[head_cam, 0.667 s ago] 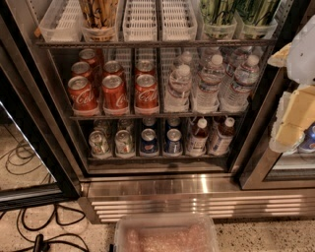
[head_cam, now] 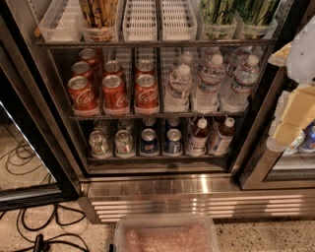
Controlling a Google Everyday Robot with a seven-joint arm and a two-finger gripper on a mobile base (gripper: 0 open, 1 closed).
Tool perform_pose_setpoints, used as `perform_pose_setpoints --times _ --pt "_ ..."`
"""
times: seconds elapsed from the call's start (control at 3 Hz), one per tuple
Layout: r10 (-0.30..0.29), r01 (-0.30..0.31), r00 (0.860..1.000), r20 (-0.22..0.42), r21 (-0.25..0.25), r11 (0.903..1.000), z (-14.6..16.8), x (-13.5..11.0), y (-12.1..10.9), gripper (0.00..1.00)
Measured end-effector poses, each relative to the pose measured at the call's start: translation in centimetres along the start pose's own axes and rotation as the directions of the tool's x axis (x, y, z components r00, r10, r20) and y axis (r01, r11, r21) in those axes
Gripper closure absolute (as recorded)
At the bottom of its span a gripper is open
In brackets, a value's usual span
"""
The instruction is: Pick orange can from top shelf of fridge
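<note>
The orange can [head_cam: 98, 12] stands with others like it in a clear tub at the left of the top shelf [head_cam: 147, 44], the fridge's upper wire rack; only their lower parts show. The fridge [head_cam: 187, 197] is open, with its ribbed steel base below. My gripper [head_cam: 293, 116] shows as white and beige parts at the right edge of the camera view, in front of the fridge's right frame. It is far right of and lower than the orange can, and touches nothing on the shelf.
White slotted trays [head_cam: 140, 19] sit beside the orange cans, and green-and-white cans [head_cam: 216, 10] stand at top right. Red cola cans [head_cam: 114, 91] and water bottles [head_cam: 211, 78] fill the rack below. A clear plastic tub [head_cam: 165, 236] and black cables [head_cam: 29, 231] lie on the floor.
</note>
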State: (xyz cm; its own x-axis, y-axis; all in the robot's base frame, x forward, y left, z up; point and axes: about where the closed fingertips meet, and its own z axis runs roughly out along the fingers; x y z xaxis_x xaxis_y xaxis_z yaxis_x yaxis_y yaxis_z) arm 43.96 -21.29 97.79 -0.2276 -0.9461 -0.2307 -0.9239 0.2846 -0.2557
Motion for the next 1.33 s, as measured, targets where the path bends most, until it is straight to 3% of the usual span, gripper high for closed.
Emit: perform_pose_setpoints --times 0.33,0.67,1.0,1.33 --pt "0.081 -0.083 0.994 0.071 0.023 0.9963 0.9 -1.9 0.1 0.00" --pt "0.081 -0.086 0.988 0.133 0.025 0.9960 1.3 -4.4 0.2 0.00" --pt "0.081 -0.086 0.987 0.136 0.027 0.9960 1.2 -4.5 0.2 0.00" --pt "0.130 -0.146 0.968 0.215 0.057 0.9876 0.9 -5.6 0.6 0.00"
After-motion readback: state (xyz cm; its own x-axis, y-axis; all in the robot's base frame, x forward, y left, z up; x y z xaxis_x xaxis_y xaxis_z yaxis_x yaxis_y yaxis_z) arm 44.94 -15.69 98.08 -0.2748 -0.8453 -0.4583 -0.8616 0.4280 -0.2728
